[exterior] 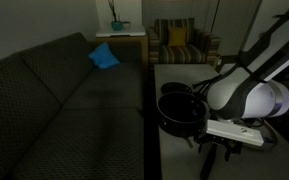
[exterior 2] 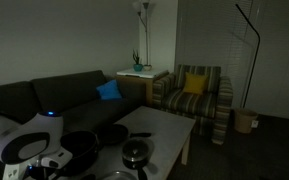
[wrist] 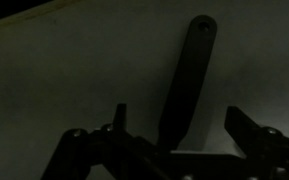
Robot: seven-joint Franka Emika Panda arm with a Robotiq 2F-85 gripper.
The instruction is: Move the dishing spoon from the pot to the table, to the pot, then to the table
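Dim living room. In the wrist view, the dishing spoon [wrist: 189, 75] lies flat on the pale bench [wrist: 64, 70], with its slim handle running up and away. It is out of the pot. The fingers [wrist: 119, 118] are spread wide, one on each side of the handle and gripping nothing — a stance that suits closing across its narrow width. In an exterior view, the arm [exterior: 249, 95] bends low over the bench, just beside the black pot [exterior: 179, 108].
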